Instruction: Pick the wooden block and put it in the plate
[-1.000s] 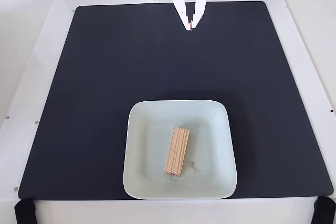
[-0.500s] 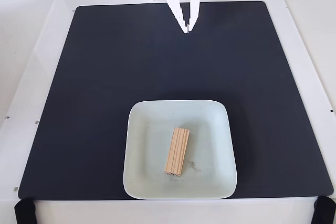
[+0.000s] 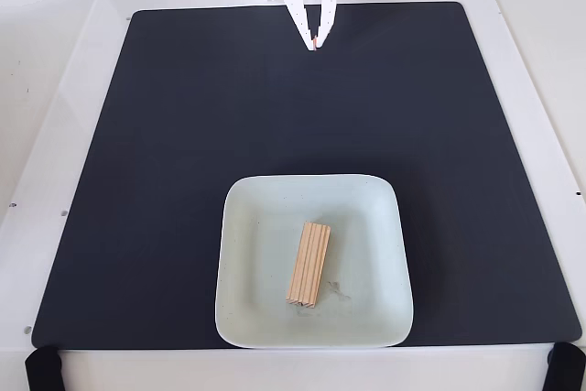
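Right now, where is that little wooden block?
In the fixed view, the wooden block lies flat inside the plate, near its middle, far from the hand.

bright, evenly lit fixed view, sharp all over.
white table (image 3: 55, 89) looks slightly washed out; the plate (image 3: 247, 318) casts barely any shadow.

The gripper (image 3: 315, 44) is made of white plastic, its two jaws long, flat and tapering to slim points. At the very tips sits a small reddish mark. Above the jaws, the white body carries a couple of small dark screws.
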Action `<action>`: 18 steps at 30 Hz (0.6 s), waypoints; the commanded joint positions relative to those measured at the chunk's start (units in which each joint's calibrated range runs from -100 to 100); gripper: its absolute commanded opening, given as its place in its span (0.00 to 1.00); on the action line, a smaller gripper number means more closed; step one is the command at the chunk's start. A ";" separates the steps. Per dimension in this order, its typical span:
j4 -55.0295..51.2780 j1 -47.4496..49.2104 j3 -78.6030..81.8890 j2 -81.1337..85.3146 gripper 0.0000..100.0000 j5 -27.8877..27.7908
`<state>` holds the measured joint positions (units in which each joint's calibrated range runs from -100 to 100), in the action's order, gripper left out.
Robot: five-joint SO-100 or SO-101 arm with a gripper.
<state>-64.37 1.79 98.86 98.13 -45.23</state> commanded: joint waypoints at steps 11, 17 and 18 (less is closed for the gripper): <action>-14.06 -9.51 0.60 0.60 0.01 -0.15; -14.06 -10.07 0.60 0.60 0.01 0.22; -14.15 -9.96 0.60 0.60 0.01 0.22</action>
<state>-78.06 -8.06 98.86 98.47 -45.23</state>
